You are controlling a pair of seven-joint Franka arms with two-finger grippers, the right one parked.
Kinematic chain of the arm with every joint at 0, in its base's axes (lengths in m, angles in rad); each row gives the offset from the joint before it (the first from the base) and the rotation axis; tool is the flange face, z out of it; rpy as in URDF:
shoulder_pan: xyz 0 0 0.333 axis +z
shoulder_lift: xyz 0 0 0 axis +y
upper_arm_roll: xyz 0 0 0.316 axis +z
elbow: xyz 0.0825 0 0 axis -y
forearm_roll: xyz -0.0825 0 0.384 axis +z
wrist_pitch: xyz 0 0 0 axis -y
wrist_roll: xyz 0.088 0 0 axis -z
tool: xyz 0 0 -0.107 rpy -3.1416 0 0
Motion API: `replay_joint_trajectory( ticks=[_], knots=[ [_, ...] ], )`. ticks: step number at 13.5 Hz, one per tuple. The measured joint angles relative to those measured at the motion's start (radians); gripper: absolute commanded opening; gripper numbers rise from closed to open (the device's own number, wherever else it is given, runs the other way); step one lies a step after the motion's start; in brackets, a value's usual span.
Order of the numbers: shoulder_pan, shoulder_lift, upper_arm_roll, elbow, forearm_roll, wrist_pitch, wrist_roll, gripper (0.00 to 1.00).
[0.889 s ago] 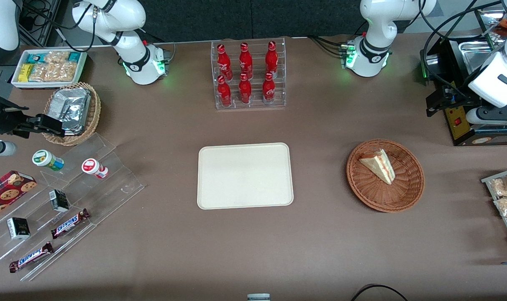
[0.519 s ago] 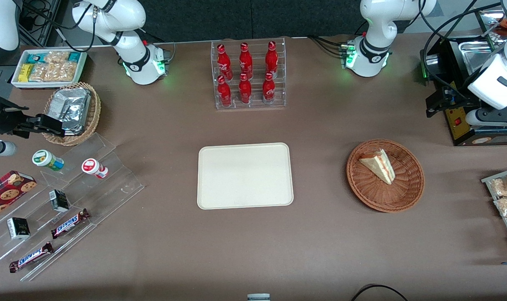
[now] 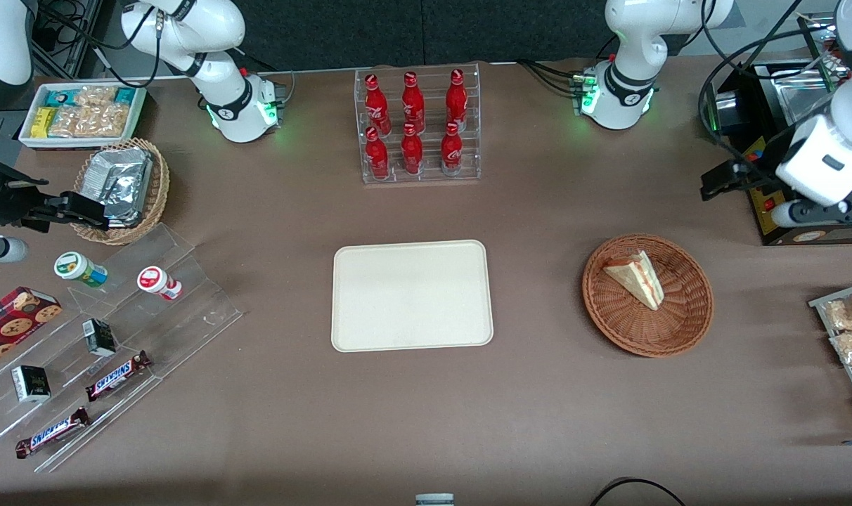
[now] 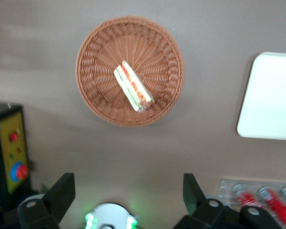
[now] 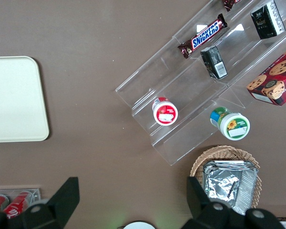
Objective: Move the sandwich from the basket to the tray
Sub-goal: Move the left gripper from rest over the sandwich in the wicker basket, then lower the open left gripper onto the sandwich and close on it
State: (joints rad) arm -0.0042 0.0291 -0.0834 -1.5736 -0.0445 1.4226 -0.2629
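gripper (image 4: 128, 198) was spread wide and held nothing; both fingers showed in the left wrist view with bare surface (image 3: 538, 393) between them. it hung high, well apart from the goods, toward the working arm's end of the surface. in the front view the gripper (image 3: 723, 181) sat at about 1 o'clock from the basket (image 3: 686, 330), clear of its rim.

sandwich (image 3: 635, 278) lay inside the basket, on the woven floor, off-centre toward 11 o'clock in the front view. from the wrist camera the sandwich (image 4: 133, 86) showed its layered cut edge upward, red and green stripes between white bread, near the centre of the basket (image 4: 97, 47). tray (image 3: 370, 330) lay flat at 9 o'clock from the basket, well apart, nothing on it. the task was not yet started.

handling, judged: light, soft, easily crushed; layers may slide apart under squeeze. a sheen suggested a clear wrap, so possibly slippery. best hold seemed across the two bread faces, mid-length of the wedge, with gentle closing. basket weave gives little footing and the rim may crowd a low approach.

hard to make out: wrap not confirmed; underside of the wedge hidden. tray (image 4: 271, 109) was cut off by the wrist frame. the gripper's fingertips were in frame in the wrist view.
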Motion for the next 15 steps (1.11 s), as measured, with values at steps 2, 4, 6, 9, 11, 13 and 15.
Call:
replay_joint_trajectory(
  ticks=[2,4,6,9,11,13,15],
  knots=[
    [0.000,0.031,0.000,-0.005,-0.001,-0.003,-0.133,1.00],
    [0.000,0.068,0.001,-0.016,-0.001,0.009,-0.235,1.00],
    [0.000,0.090,0.001,-0.066,-0.001,0.100,-0.358,1.00],
    [-0.004,0.093,0.001,-0.178,-0.001,0.258,-0.518,1.00],
    [-0.006,0.093,0.001,-0.248,-0.001,0.351,-0.576,1.00],
    [-0.007,0.089,0.001,-0.325,-0.001,0.448,-0.594,1.00],
    [-0.006,0.085,0.001,-0.410,-0.001,0.552,-0.600,1.00]
  ],
)
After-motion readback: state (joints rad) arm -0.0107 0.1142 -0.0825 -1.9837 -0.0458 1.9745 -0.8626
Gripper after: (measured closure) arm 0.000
